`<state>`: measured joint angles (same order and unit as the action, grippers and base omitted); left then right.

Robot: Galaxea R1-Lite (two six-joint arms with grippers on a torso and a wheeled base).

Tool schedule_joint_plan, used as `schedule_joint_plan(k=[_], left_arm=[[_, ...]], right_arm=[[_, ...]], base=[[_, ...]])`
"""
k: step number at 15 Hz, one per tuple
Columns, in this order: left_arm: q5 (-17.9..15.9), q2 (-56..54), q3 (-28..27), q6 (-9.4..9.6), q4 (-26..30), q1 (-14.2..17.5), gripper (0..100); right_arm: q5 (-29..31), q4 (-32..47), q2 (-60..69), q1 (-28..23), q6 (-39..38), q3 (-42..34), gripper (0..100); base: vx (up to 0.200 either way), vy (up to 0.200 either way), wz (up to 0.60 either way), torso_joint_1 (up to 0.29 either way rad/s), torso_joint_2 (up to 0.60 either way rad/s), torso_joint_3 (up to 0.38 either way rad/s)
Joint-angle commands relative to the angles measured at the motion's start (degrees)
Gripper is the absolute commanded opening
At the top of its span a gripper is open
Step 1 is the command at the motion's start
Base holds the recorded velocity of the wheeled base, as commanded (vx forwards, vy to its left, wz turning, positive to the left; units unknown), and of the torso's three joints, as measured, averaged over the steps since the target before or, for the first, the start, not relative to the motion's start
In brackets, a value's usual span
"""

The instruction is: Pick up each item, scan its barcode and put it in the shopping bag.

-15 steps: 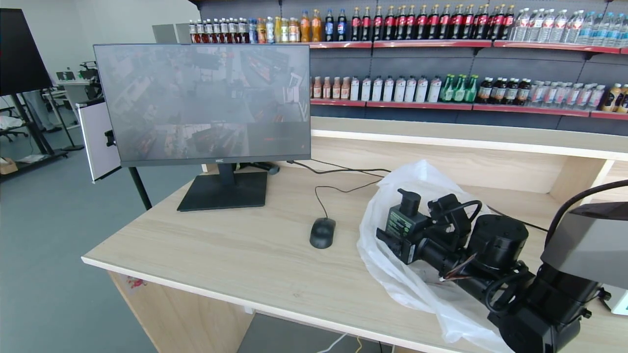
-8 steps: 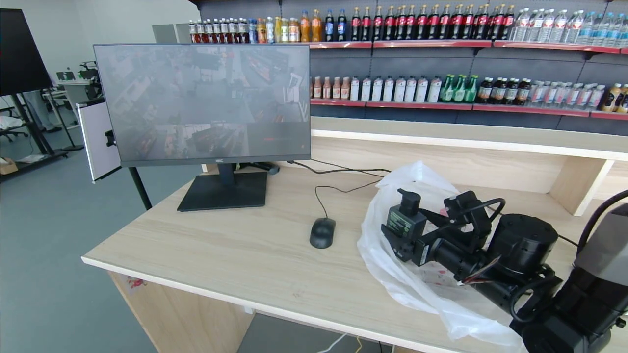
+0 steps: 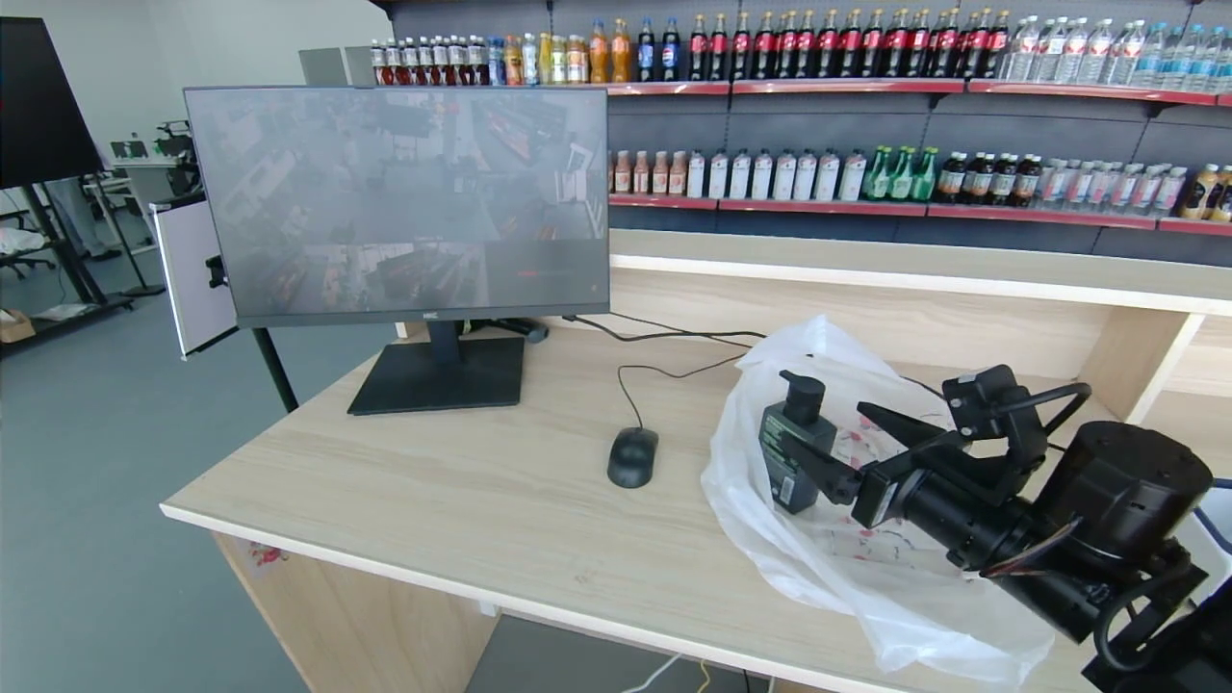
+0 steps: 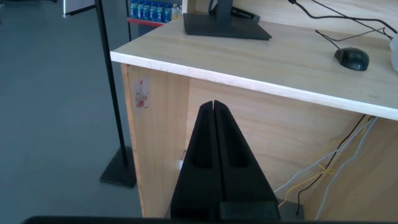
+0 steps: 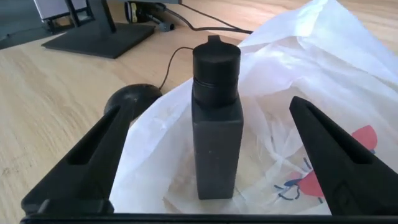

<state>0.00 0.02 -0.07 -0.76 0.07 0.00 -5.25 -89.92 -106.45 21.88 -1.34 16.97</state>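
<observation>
Right end effector (image 5: 210, 107) gapes wide around upright bottle (image 5: 216, 143) in shopping bag (image 5: 323, 56), apparently not touching; left end effector (image 4: 214, 106) closed, empty.

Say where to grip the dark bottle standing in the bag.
Grip the dark square-bodied pump bottle by its flat side walls below the round cap, from the robot's right; it stands upright in the white plastic bag, flanked by the open right end effector.

On the bench (image 3: 462, 500), the monitor (image 3: 399, 202) stands back left, with the mouse (image 3: 632, 456) before it to the right. Right of the mouse lies the shopping bag (image 3: 837, 568). The bottle (image 3: 791, 462) stands upright, seemingly inside its mouth, between the spread fingers of the right hand (image 3: 830, 428), apart from both.
</observation>
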Motion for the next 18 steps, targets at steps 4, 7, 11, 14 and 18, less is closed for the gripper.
schedule_joint_plan(k=[4,7,11,14,18], left_arm=[[0.0,-0.02,-0.01,-0.04,0.01,0.0,0],[0.0,-0.02,-0.01,-0.04,-0.07,0.0,0],[0.0,-0.02,-0.01,-0.04,0.01,0.0,0],[0.0,-0.02,-0.01,-0.04,0.01,0.0,0],[0.0,-0.02,-0.01,-0.04,0.01,0.0,0]], right_arm=[[-0.11,-0.08,3.53,-0.44,-0.94,-0.8,100],[-0.11,-0.08,4.06,-1.32,-0.94,-0.97,100],[-0.11,-0.08,4.06,-1.23,-0.86,-0.97,100],[-0.11,-0.08,4.32,-0.44,-0.68,-0.53,100],[-0.11,-0.08,4.58,-0.17,-0.5,-0.8,100]], base=[[0.0,0.0,-0.6,0.004,0.0,0.002],[0.0,0.0,-0.6,0.002,0.0,0.005],[0.0,0.0,-0.6,0.001,0.0,0.0],[0.0,0.0,-0.4,0.002,0.0,0.0],[0.0,0.0,0.0,0.0,0.0,0.0]])
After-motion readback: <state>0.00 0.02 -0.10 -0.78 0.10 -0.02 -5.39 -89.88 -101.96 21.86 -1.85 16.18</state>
